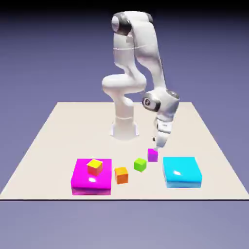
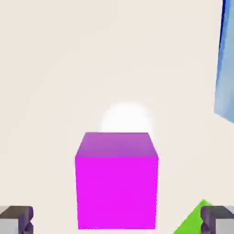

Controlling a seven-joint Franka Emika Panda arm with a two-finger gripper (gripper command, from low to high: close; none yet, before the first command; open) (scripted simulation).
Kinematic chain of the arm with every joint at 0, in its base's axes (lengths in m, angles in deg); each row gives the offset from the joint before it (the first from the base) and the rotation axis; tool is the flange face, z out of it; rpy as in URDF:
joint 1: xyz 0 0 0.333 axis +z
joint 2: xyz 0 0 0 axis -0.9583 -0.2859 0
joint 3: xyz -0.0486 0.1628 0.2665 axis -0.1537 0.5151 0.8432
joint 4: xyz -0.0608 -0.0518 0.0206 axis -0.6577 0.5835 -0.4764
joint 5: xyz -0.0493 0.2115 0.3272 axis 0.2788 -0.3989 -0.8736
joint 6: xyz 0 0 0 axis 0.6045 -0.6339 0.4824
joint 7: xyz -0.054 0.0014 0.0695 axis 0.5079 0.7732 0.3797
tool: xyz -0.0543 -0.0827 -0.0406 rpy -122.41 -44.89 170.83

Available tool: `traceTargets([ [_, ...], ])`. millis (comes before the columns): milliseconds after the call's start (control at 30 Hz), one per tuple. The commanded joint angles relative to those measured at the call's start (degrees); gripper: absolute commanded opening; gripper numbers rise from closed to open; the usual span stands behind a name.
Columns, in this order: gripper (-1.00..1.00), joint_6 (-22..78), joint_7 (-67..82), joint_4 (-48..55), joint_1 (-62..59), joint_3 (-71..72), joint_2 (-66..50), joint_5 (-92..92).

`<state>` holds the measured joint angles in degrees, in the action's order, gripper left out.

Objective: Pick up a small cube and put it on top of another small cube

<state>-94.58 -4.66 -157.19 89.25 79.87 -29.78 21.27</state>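
The gripper (image 2: 117, 219) is hanging with fingers (image 2: 16, 219) spread wide either side of the purple cube (image 2: 116, 187), not yet grasping it; lifting and stacking are remaining.

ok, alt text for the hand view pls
A small purple cube sits large and centred on the pale table, between the two grey fingertips of open jaws at the bottom corners. A green cube's corner shows bottom right, a blue block's edge upper right.
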Motion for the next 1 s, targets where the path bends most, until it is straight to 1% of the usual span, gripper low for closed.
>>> traceTargets([
  [0, 0.00, -0.79, -1.84, 0.38, 0.71, -1.17, -1.44, 2.49],
  [333, 0.00, -8.26, -19.17, 3.96, 4.78, -12.19, -15.03, 25.98],
  [367, -1.00, -8.26, -19.17, 3.96, 4.78, -12.19, -15.03, 25.98],
  [400, -1.00, -8.26, -19.17, 3.96, 4.78, -12.19, -15.03, 25.98],
  [800, -1.00, 1.24, 2.88, -0.60, -0.40, 1.83, 2.25, -3.90],
  [867, -1.00, 1.58, 3.67, -0.76, -0.59, 2.33, 2.88, -4.97],
  [967, -1.00, 6.71, -3.16, 5.47, -3.86, -1.94, 1.18, -8.68],
])
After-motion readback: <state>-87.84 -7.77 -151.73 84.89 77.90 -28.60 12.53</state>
